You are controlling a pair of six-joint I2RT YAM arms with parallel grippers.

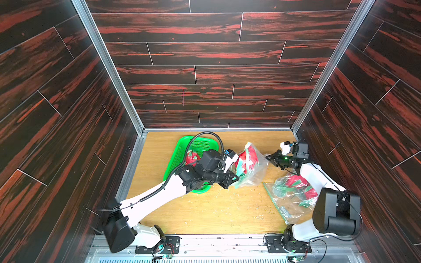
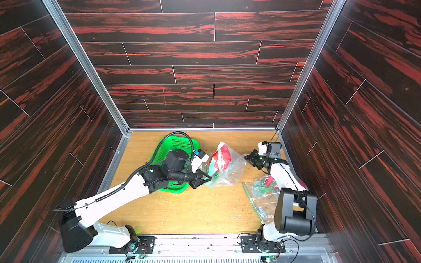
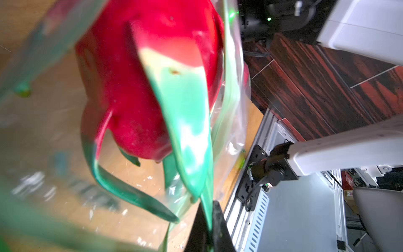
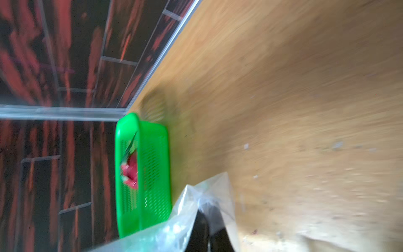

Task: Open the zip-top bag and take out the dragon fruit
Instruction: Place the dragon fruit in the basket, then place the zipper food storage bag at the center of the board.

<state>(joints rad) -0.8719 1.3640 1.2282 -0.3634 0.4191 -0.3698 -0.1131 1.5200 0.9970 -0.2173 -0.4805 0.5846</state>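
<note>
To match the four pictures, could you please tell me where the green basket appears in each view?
Top view: basket at the table's back left.
Top view: basket in the same back-left spot.
Left wrist: only a sliver of it, at the bottom left corner.
Right wrist: basket side-on, beyond the bag.
Shared landmark: that bag, beside the basket, shows in all four views.

Nowhere a legible word, brand or number. On the flat zip-top bag (image 1: 287, 206) at the near right, a pale printed patch in both top views, too small to read. On the held zip-top bag (image 3: 32, 185), in the left wrist view, grey printed marks, blurred past reading. Beyond the metal rail at the near side, a red label (image 3: 348, 183), likewise illegible.
</note>
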